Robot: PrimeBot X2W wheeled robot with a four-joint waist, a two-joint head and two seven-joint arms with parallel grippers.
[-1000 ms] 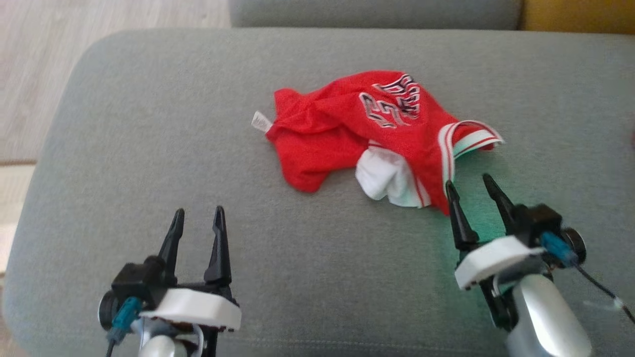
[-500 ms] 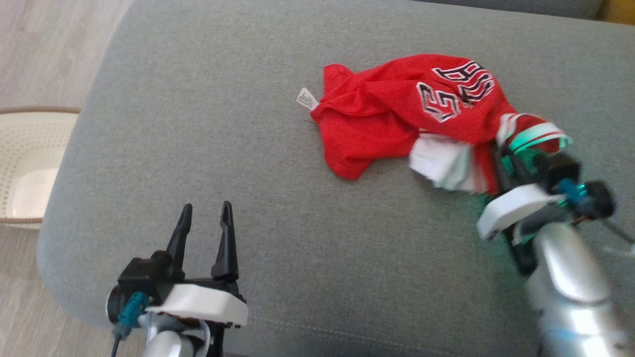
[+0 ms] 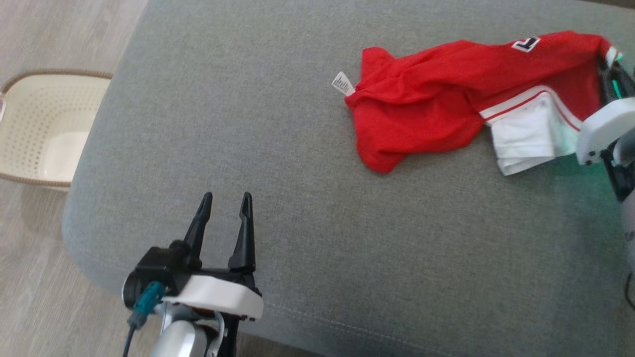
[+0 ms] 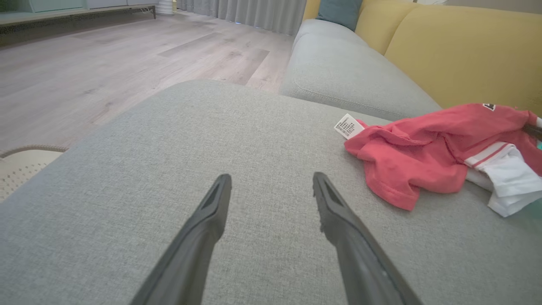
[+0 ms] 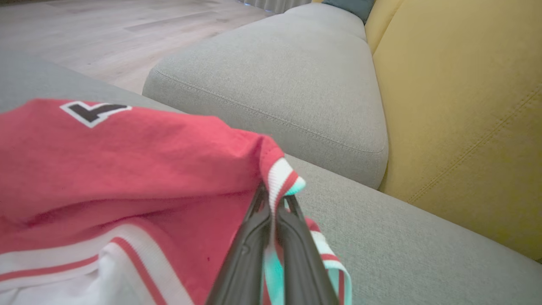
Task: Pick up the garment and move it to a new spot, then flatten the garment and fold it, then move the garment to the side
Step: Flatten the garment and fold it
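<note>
The garment (image 3: 436, 104) is a red jersey with white and red striped trim, lying stretched across the grey cushion (image 3: 307, 208) at the upper right. In the left wrist view the garment (image 4: 427, 148) lies to the right, with a white label at its left end. My right gripper (image 3: 609, 74) is shut on the striped trim at the garment's right end, which it holds raised; in the right wrist view my right gripper (image 5: 274, 202) pinches that trim of the garment (image 5: 127, 165). Low on the left, my left gripper (image 3: 225, 201) stands open over bare cushion; nothing lies between the fingertips of the left gripper (image 4: 272, 180).
A cream perforated basket (image 3: 44, 129) sits on the wooden floor left of the cushion. Behind the garment are another grey cushion (image 5: 275, 72) and a yellow sofa back (image 5: 457, 106). The cushion's front edge runs just below my left gripper.
My right gripper has closed on the garment's striped trim and pulled it up and to the right, stretching the garment out. The head camera has also shifted. My left gripper stays open.
</note>
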